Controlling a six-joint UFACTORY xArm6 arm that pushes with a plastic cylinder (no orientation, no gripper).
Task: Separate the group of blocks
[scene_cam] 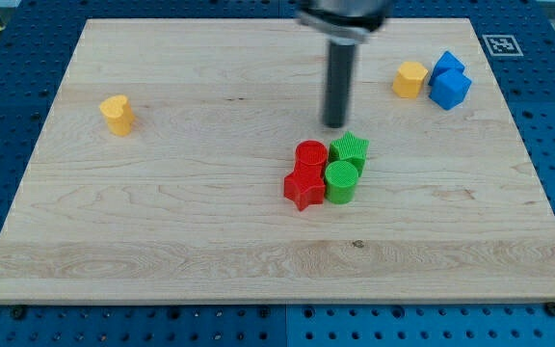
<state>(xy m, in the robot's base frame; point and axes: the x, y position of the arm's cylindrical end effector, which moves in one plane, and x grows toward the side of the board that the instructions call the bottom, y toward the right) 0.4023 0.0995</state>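
Near the middle of the table (162,241), four blocks sit packed together: a red cylinder (310,155), a green star (351,148), a red star (303,188) and a green cylinder (341,180). My tip (335,125) (a bare rod, no end effector to open or close) stands just above the green star. Toward the top-right corner cluster a yellow hexagon (410,79) and two blue blocks (448,79); a yellow heart (117,114) sits alone near the left edge.

Landmark: the red cylinder (310,154), near the middle of the wooden board (162,222).
Group: green star (350,147) touching on its right; red star (303,187) just below; green cylinder (341,180) lower right.
My tip (335,125): just above-right of the landmark, beside the green star.
Far left: yellow block (117,113).
Far upper right: yellow block (410,78), two blue blocks (448,79).
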